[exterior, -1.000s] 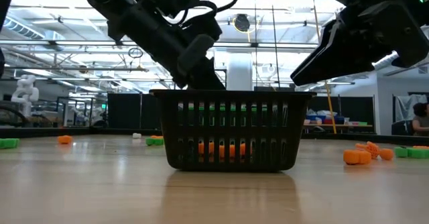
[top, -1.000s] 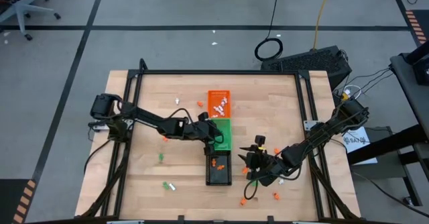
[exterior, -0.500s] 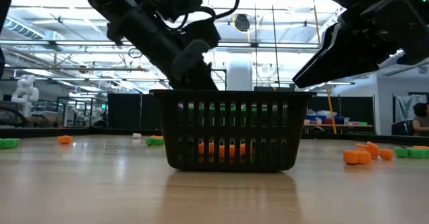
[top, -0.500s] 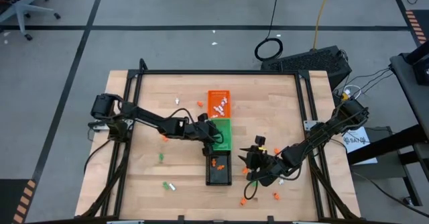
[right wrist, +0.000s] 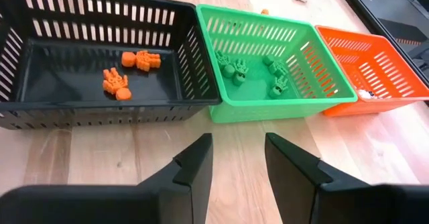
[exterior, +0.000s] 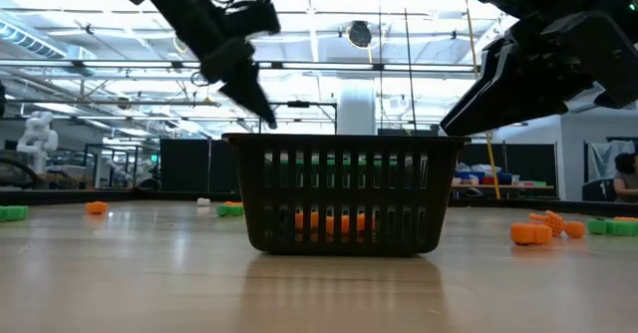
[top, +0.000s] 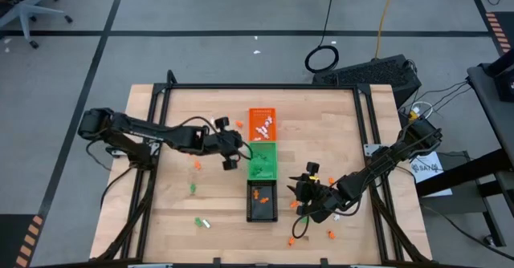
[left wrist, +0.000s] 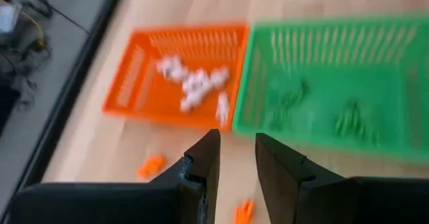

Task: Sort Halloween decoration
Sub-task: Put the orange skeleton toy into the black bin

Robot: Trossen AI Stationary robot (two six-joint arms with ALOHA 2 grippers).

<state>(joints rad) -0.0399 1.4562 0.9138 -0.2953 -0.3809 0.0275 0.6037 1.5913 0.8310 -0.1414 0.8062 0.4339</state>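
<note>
Three small trays stand in a row at mid-table: an orange tray with white trinkets, a green tray with green trinkets, and a black tray with orange trinkets. My left gripper hangs just left of the green tray, open and empty. My right gripper hovers right of the black tray, open and empty. Loose trinkets lie on the table: orange, green, white.
More loose pieces lie near the front right: orange ones and another by the right gripper. An orange piece and a white one sit left of the orange tray. A black frame rail borders the table.
My left gripper has drawn back from over the green tray toward the table's left edge and risen, mostly in the last half second. It now hangs beside the tray instead of above it. My right gripper has kept still.
</note>
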